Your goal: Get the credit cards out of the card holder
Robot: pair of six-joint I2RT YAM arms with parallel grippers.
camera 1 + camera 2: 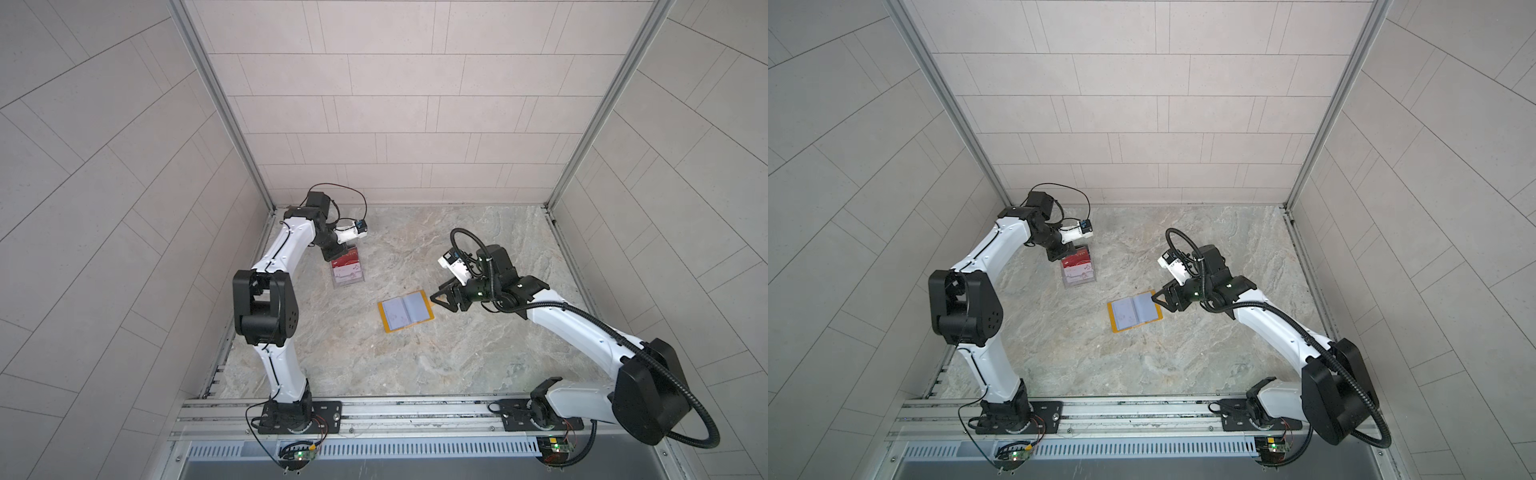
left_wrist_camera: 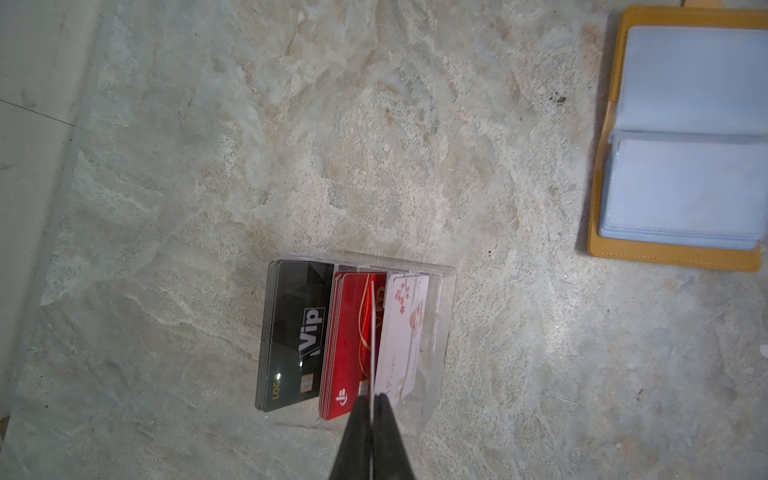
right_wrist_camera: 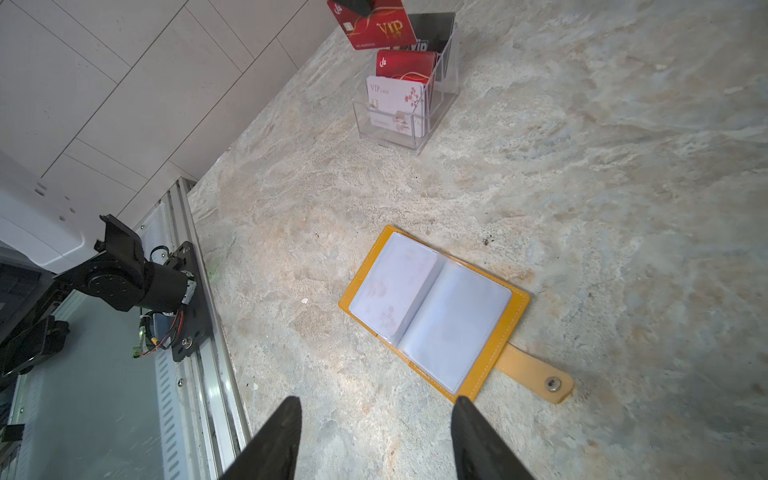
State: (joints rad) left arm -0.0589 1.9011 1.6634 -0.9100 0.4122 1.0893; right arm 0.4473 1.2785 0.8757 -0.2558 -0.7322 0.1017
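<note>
Left wrist: left claw (image 2: 371, 402) tight on red card (image 2: 372, 332)

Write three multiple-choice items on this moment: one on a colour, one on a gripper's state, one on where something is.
1. What colour is the cover of the card holder? A black; B mustard yellow; C green.
2. How is the right gripper? A open and empty; B shut on a card; C shut on the card holder.
3. Where is the red card that the left gripper pinches? A inside the card holder; B in the right gripper; C in the air over the clear stand.
Answers: 1 B, its edges and tab show yellow; 2 A, its jaws stand apart with nothing between; 3 C, it hangs above the stand.
</note>
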